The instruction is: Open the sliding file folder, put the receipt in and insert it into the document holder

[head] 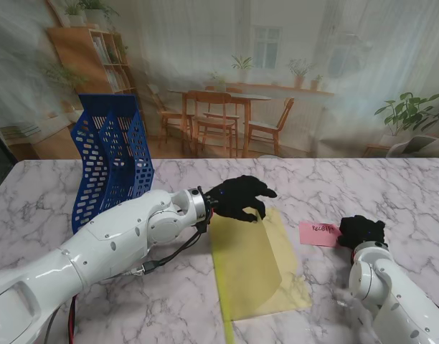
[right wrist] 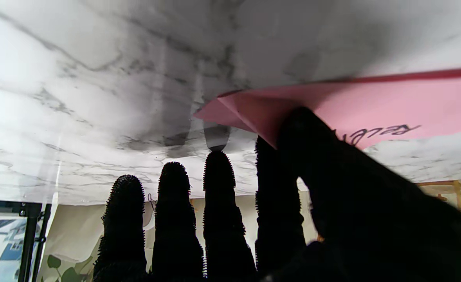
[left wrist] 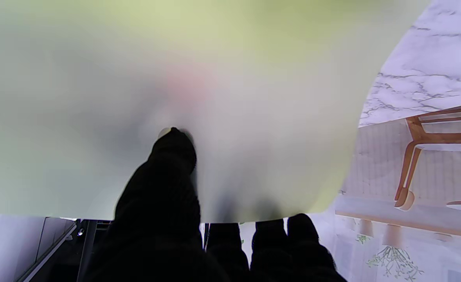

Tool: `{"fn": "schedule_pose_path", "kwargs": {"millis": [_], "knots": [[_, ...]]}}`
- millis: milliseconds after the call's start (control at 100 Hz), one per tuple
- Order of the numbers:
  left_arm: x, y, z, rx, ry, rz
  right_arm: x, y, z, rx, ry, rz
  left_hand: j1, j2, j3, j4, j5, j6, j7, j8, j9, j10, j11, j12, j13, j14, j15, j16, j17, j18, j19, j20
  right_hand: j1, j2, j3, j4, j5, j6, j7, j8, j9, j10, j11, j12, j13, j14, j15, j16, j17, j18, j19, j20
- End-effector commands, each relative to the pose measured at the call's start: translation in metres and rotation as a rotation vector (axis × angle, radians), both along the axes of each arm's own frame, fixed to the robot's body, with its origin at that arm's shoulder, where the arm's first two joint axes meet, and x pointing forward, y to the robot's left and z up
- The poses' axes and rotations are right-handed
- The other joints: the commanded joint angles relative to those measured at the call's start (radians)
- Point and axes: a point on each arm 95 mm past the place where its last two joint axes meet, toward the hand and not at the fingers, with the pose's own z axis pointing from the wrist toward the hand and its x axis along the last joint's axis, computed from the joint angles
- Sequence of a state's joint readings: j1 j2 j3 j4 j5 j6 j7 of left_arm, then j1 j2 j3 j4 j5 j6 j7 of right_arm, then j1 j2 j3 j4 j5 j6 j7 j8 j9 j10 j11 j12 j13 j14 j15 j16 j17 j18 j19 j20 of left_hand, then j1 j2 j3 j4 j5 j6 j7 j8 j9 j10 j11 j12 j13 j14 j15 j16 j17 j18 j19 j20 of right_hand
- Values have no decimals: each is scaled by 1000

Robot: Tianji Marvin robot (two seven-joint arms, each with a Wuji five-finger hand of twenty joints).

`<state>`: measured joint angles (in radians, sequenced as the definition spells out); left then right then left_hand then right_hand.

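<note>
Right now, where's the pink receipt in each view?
Stand view: pink receipt lies on the marble table, right of the yellow folder, at the right hand.
Left wrist: only a faint pink blur through the folder; cannot confirm.
Right wrist: receipt pinched at its corner.
Shared landmark: marble table.
</note>
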<state>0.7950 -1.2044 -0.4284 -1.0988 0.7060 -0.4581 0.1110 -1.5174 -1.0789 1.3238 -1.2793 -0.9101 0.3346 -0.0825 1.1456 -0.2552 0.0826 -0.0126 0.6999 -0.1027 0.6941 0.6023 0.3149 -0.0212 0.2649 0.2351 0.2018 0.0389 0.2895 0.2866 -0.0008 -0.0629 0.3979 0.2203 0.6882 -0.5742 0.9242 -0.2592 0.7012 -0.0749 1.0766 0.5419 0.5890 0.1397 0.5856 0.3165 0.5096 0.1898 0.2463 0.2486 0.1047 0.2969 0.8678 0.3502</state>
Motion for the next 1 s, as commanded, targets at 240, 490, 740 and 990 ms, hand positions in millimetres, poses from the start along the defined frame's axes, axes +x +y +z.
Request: {"fn": "schedule_pose_path", "kwargs": {"millis": [240,490,740,990], "knots": [[0,-1,1,13,-5,-6,-6,2,18,99,15,34,48,77,-4,0,10,6,69,35,14,-21,11,7,16,1,9,8,-7,-30,30,13,39,29,87,7,42,120,59,43,130,73,77,42,103,26,129,56,44,50,69,29],[1,-2,0,14,-11,-7,-9,8,46,317,63,25,49,78,-5,1,9,6,69,35,13,-19,11,7,15,2,10,8,-8,-30,30,13,56,29,106,3,46,179,62,55,104,93,82,53,62,32,128,59,8,28,43,8],[0,-3,-1,20,-14,-13,-13,19,68,443,122,75,49,78,-6,1,8,7,70,35,12,-19,11,7,15,1,11,8,-8,-31,30,12,64,32,106,5,50,202,59,63,106,108,86,57,69,40,147,68,16,28,53,12],[1,-2,1,26,-38,-13,-18,36,84,539,237,161,45,80,-8,0,6,1,70,34,12,-18,11,7,14,2,11,8,-11,-29,23,9,78,37,100,31,40,233,56,83,88,111,124,82,52,35,195,94,30,-16,111,33]]}}
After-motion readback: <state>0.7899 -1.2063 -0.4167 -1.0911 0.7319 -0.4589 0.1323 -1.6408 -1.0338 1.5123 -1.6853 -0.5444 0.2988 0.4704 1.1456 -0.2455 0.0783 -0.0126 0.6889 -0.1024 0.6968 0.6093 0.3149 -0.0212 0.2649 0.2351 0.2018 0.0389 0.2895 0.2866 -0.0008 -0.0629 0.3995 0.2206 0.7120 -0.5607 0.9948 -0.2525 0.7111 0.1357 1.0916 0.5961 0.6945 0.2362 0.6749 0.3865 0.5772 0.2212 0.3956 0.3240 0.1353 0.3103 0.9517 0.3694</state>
